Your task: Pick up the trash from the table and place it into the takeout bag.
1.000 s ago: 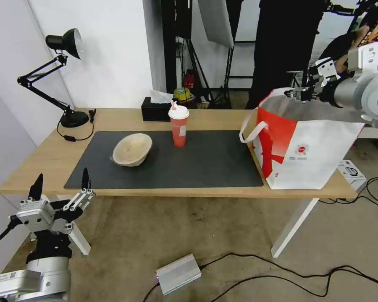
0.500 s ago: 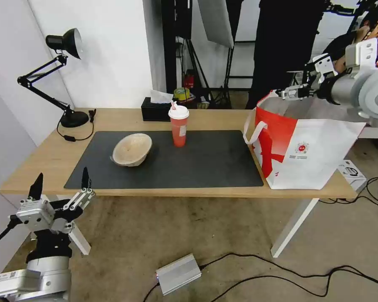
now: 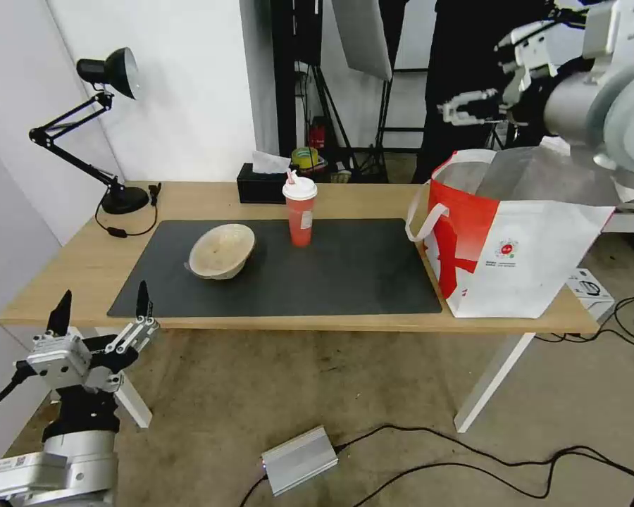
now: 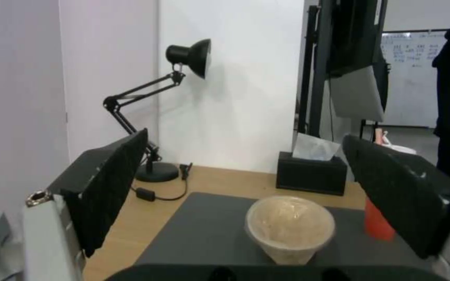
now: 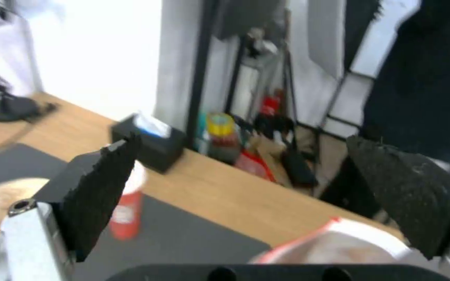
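Light-wood worktop (image 3: 345, 201) carries a dark grey mat (image 3: 345, 271) holding the beige shallow bowl (image 3: 222, 251) and, near it, the red drink cup (image 3: 300, 210). At the worktop's right end stands the takeout bag (image 3: 521, 243), mouth open. Above the bag hangs the right gripper (image 3: 465, 107), jaws spread and empty. Near the worktop's front left corner the left gripper (image 3: 100, 317) waits, jaws wide apart.

The takeout bag (image 3: 514, 246)'s inside is hidden by its walls.
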### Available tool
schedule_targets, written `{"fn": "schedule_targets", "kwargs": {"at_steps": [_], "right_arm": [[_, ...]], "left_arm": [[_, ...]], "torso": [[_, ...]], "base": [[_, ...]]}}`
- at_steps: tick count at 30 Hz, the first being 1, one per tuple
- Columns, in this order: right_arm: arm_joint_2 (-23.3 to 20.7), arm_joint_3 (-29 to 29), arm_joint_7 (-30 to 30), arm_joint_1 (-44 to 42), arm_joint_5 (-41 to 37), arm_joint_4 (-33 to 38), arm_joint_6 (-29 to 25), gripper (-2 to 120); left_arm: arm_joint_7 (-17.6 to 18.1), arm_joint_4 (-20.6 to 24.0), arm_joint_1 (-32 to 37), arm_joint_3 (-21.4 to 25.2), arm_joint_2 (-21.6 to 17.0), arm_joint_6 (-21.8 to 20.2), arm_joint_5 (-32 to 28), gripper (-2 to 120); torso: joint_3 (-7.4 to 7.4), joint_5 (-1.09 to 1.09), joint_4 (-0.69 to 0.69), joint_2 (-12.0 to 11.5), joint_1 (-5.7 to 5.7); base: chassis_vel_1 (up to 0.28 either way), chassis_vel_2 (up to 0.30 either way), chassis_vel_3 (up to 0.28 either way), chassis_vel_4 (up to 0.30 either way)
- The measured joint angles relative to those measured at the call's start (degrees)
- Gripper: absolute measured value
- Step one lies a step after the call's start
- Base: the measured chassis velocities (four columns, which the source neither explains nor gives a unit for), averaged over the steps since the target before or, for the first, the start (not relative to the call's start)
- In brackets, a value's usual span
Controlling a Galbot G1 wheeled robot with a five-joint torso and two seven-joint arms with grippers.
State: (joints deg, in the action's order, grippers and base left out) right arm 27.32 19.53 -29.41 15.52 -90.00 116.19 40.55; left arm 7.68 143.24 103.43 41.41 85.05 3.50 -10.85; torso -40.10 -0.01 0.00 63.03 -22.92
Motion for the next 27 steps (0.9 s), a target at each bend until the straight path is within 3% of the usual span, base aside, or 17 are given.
{"fn": "schedule_targets", "kwargs": {"at_steps": [7,14,20,27], "right_arm": [[-0.23,-4.30,-0.23,-6.31,1.17,6.06,-3.57,100],[-0.29,-13.67,0.58,-25.76,8.02,12.81,-10.25,100],[-0.67,-22.55,5.17,-43.32,20.08,16.86,-15.65,100],[0.99,-23.92,4.09,-52.34,25.44,19.80,-20.54,100]], "left_arm": [[0.00,0.00,-0.02,-0.31,0.05,-0.02,0.52,100],[-0.03,-0.07,-0.30,-0.84,0.22,-0.04,1.57,100],[-0.08,-0.51,-0.62,-1.11,0.39,-0.05,2.15,100],[-0.10,-0.67,-0.74,-1.22,0.57,-0.06,2.62,100]], "torso": [[0.00,0.00,0.00,0.00,0.00],[0.00,0.02,0.00,0.00,0.00],[0.00,0.02,-0.02,0.00,0.00],[0.00,0.00,0.01,0.00,0.00]], "base": [[0.000,0.000,0.000,0.000],[0.000,0.000,0.000,0.000],[0.000,0.000,0.000,0.000],[0.000,0.000,0.000,0.000]]}}
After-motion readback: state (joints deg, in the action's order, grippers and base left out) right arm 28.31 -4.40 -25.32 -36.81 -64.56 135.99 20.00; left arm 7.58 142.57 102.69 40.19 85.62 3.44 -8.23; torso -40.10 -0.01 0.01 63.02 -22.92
